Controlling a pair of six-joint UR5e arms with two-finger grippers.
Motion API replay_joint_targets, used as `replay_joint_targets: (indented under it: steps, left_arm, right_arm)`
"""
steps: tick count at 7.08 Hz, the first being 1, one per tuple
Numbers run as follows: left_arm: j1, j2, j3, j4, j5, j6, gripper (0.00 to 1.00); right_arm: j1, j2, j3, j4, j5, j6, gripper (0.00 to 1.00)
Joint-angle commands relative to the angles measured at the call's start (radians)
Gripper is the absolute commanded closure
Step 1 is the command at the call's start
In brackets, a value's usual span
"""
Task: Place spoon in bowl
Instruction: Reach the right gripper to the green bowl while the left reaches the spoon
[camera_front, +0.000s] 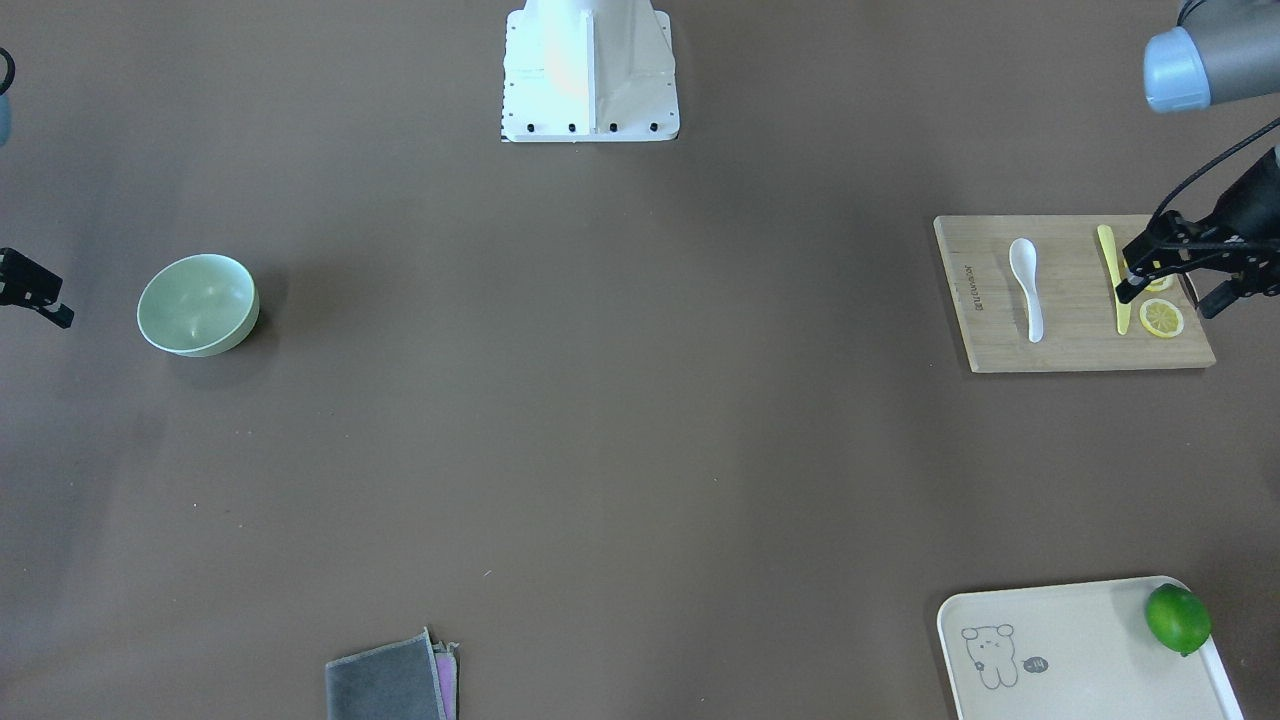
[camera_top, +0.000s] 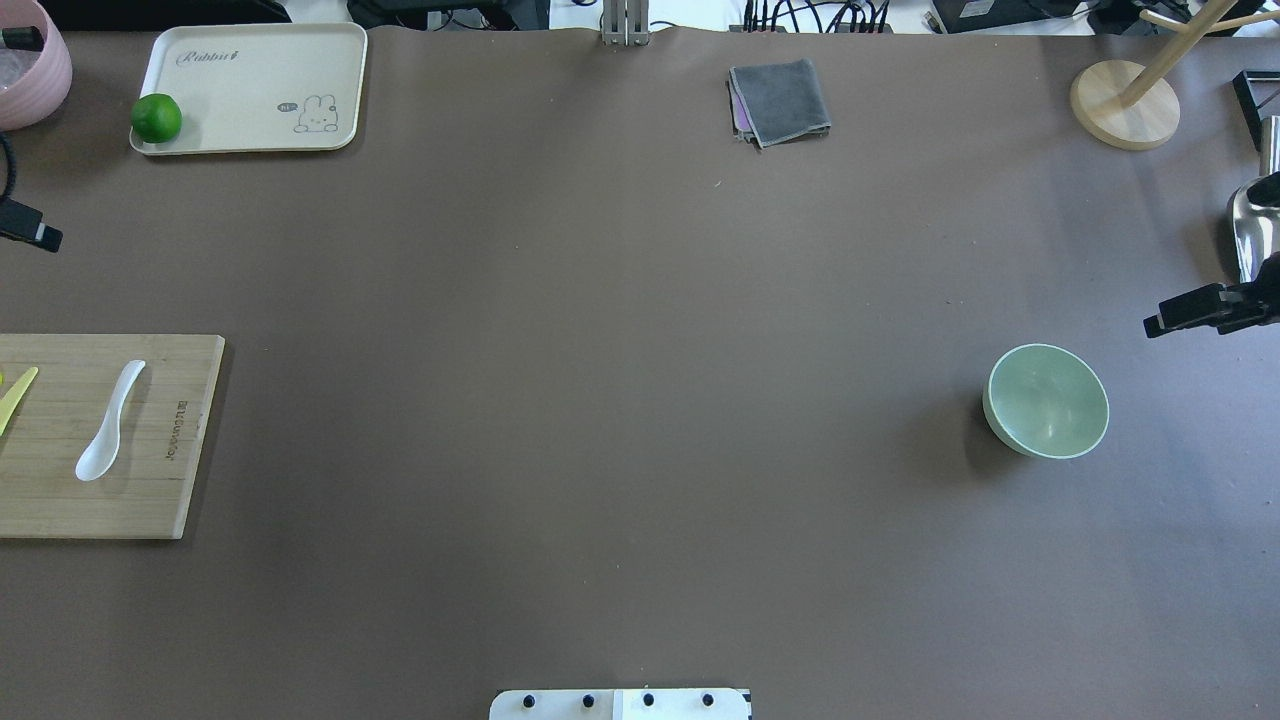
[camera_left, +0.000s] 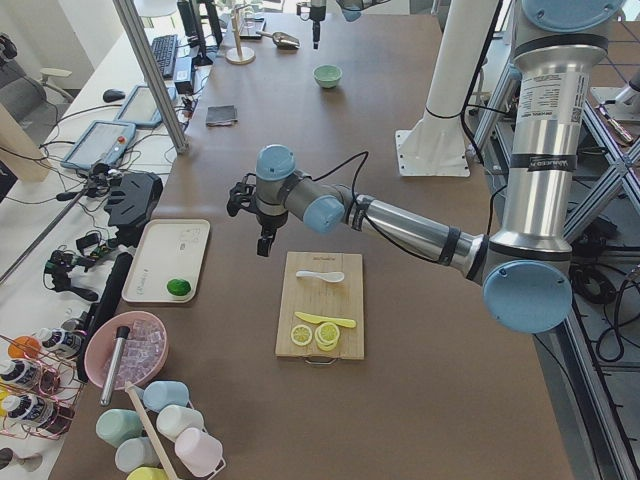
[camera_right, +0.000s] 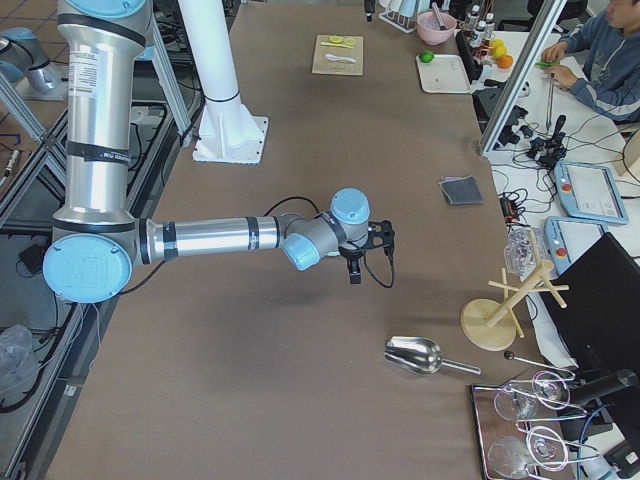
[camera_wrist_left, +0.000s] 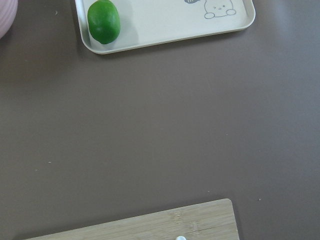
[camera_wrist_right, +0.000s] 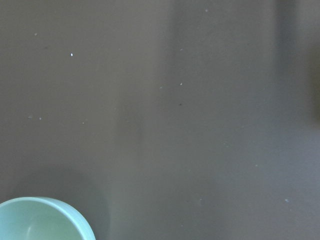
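Observation:
The white spoon (camera_front: 1027, 285) lies flat on a wooden cutting board (camera_front: 1070, 352) at the robot's left end of the table; it also shows in the overhead view (camera_top: 108, 425). The mint-green bowl (camera_top: 1047, 400) stands upright and empty at the robot's right end (camera_front: 198, 303). My left gripper (camera_front: 1168, 297) is open and empty, high above the table between board and tray (camera_left: 262, 240). My right gripper (camera_top: 1200, 308) hovers beside the bowl. Only one of its fingers (camera_front: 40, 298) shows, but it is open. The bowl's rim (camera_wrist_right: 45, 217) shows in the right wrist view.
A yellow knife (camera_front: 1112, 275) and lemon slices (camera_front: 1161, 318) lie on the board beside the spoon. A cream tray (camera_top: 250, 60) holds a lime (camera_top: 156, 117). A grey cloth (camera_top: 782, 100), a wooden stand (camera_top: 1125, 105) and a metal scoop (camera_top: 1250, 225) sit near the far edge.

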Motion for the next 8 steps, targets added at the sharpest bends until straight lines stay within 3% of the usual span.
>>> replay_joint_targets:
  steps: [1, 2, 5, 7, 8]
  left_arm:
    - [0.081, -0.008, -0.004, -0.002, 0.026, -0.044, 0.03]
    - [0.119, -0.008, -0.004, -0.002, 0.026, -0.05, 0.03]
    - [0.175, 0.004, 0.004, -0.002, 0.026, -0.054, 0.07]
    - [0.233, 0.013, 0.025, -0.005, 0.041, -0.083, 0.12]
    - [0.236, 0.039, 0.038, -0.005, 0.064, -0.072, 0.16]
  right_arm:
    - [-0.089, 0.025, -0.006, 0.003, -0.035, 0.068, 0.01]
    - [-0.107, 0.029, -0.01, 0.002, -0.046, 0.068, 0.05]
    - [-0.161, 0.027, -0.023, 0.002, -0.048, 0.07, 0.37]
    - [-0.172, 0.029, -0.023, 0.002, -0.045, 0.07, 0.9]
    - [-0.173, 0.036, -0.02, 0.003, -0.045, 0.07, 1.0]
